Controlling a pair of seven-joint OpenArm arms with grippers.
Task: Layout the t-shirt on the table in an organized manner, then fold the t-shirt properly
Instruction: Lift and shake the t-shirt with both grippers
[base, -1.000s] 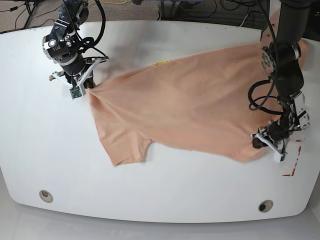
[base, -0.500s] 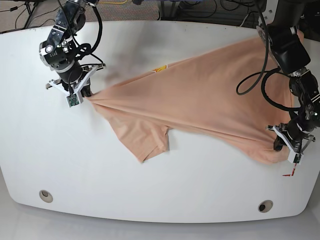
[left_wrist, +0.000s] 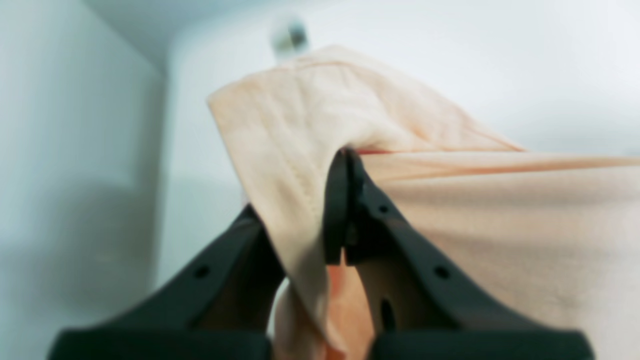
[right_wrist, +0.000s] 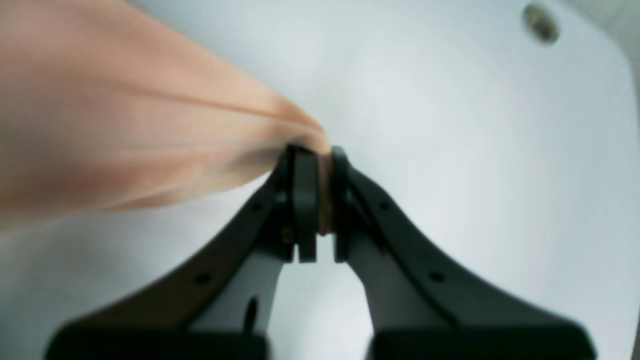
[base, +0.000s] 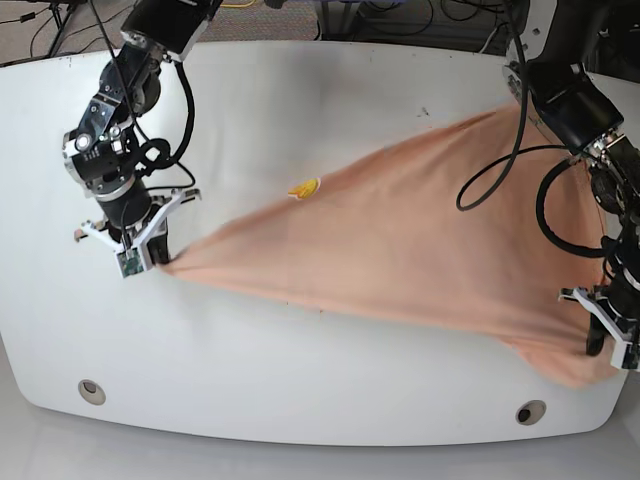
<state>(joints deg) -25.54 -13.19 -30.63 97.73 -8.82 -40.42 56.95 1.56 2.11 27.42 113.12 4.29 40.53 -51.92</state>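
The peach t-shirt (base: 400, 250) hangs stretched taut across the white table (base: 300, 100) between both arms. On the left of the base view my right gripper (base: 155, 258) is shut on one bunched corner of the cloth (right_wrist: 150, 115), with fabric pinched between its black fingers (right_wrist: 305, 200). At the right edge my left gripper (base: 603, 350) is shut on a hemmed edge of the t-shirt (left_wrist: 300, 130), which drapes over its fingers (left_wrist: 370, 220). A yellow print (base: 303, 187) shows at the shirt's upper edge.
Two round grey grommets (base: 92, 391) (base: 531, 412) sit near the table's front edge. Dark specks dot the back of the tabletop. Black cables (base: 500, 180) loop from the arm on the right. Cables and floor lie beyond the table's far edge.
Both grippers have moved toward the front edge of the table and further apart, pulling the t-shirt into a taut band. The sleeve that lay on the table no longer shows.
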